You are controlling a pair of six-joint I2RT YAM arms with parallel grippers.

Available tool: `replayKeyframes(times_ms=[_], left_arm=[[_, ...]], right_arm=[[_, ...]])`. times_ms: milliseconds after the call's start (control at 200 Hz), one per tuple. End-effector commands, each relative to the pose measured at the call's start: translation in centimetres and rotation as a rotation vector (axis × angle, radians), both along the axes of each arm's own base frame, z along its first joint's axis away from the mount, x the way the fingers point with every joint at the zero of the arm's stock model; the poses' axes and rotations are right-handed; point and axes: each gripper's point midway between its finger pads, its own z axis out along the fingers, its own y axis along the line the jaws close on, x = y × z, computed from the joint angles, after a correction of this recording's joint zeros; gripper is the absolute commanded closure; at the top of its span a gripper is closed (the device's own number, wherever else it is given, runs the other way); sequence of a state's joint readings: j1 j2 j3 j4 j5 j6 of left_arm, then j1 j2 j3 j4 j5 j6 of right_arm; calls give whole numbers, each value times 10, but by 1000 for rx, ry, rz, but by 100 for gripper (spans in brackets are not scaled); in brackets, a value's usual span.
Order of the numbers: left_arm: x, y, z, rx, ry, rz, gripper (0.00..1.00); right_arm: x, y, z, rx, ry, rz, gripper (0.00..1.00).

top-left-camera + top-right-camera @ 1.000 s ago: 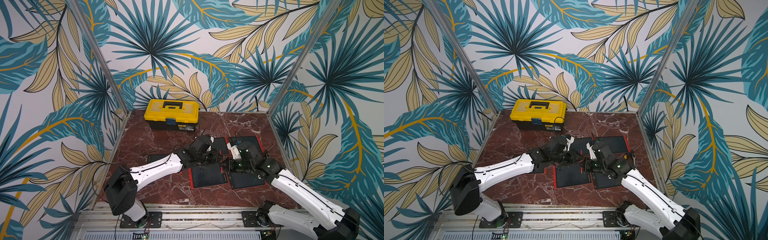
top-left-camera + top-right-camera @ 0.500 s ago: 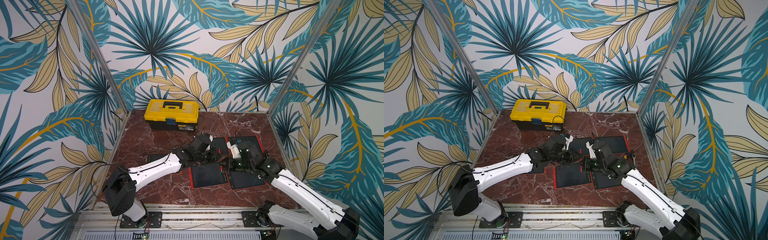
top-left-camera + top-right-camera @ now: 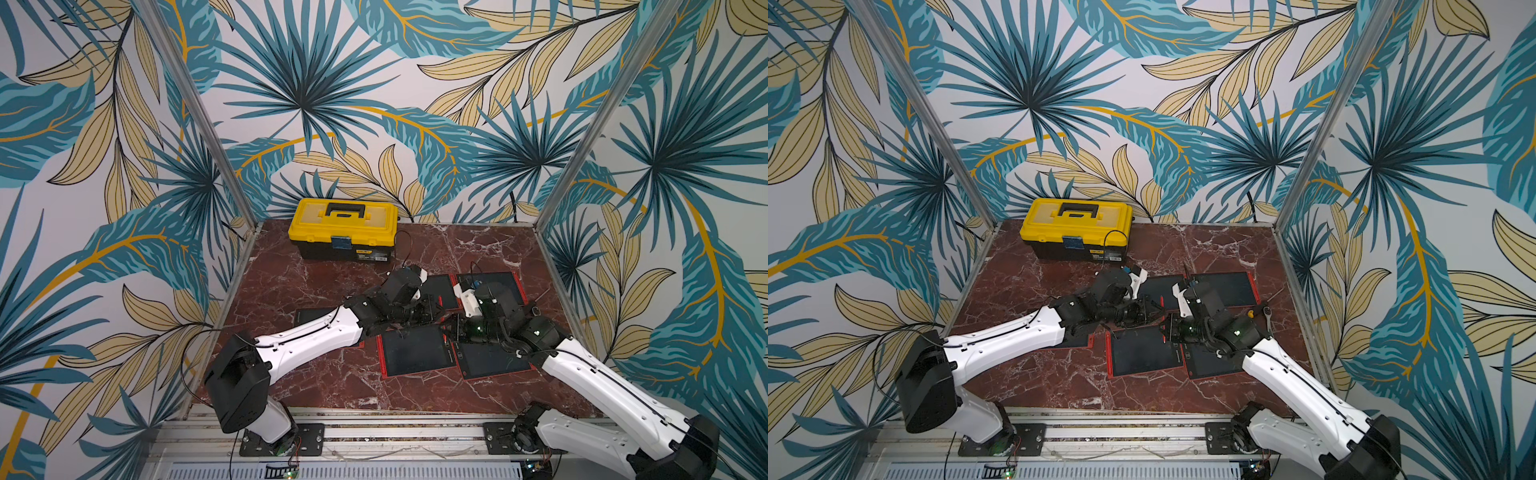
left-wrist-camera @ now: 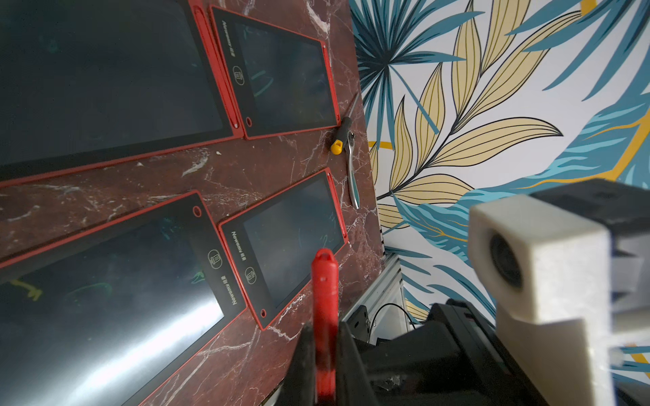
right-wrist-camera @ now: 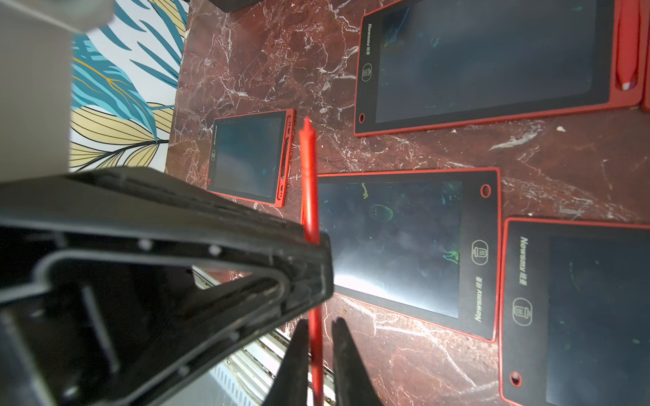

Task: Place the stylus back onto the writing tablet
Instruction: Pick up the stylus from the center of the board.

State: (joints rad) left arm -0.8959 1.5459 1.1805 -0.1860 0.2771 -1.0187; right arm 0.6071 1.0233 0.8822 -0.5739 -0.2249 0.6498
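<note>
A thin red stylus (image 4: 325,281) hangs in the air between my two grippers, which meet over the middle of the table. My left gripper (image 4: 324,334) is shut on the stylus, its fingers pressed against both sides. In the right wrist view the stylus (image 5: 309,182) also runs between the fingers of my right gripper (image 5: 318,327), which stands slightly open, with a narrow gap on one side. Several red-framed black writing tablets lie flat below. The nearest large tablet (image 3: 409,353) is just in front of the grippers (image 3: 442,322).
A yellow toolbox (image 3: 343,226) stands at the back. A ratchet wrench (image 4: 352,175) and a yellow-capped screwdriver (image 4: 343,135) lie by the right wall. A small tablet (image 5: 246,158) lies at the left, partly under my left arm. Patterned walls close in three sides.
The right gripper's fingers have parted a little from the stylus. The left gripper has closed on it. Both arms stay almost where they were.
</note>
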Motion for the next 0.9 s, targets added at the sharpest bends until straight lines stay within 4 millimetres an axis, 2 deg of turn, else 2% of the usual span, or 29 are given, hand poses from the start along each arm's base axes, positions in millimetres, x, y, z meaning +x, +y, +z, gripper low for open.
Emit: replayKeyframes(times_ms=[0,120,355,456,501,551,726,896], left_arm=[[-3,2,12,-33,-42,-8,91],[-3,3,9,-27,-41,-9,91],[-1,7,3,-2,-38,-5,91],[1,16,-1,39,-44,8,91],[2,21,-2,55,-45,13,91],[5,26,-2,74,-51,21,91],[6,56,-11,187,-42,45,91],[4,88,-17,306,-50,66,91]], right_arm=[[-5,-1,-4,-7,9,4,76],[-5,-3,-2,-5,0,-3,63],[-10,-5,8,30,-32,1,45],[-13,-5,13,50,-44,7,24],[-15,-6,14,58,-49,5,10],[-16,-5,17,73,-58,7,1],[-17,-3,32,141,-121,9,0],[-18,-1,38,153,-143,27,1]])
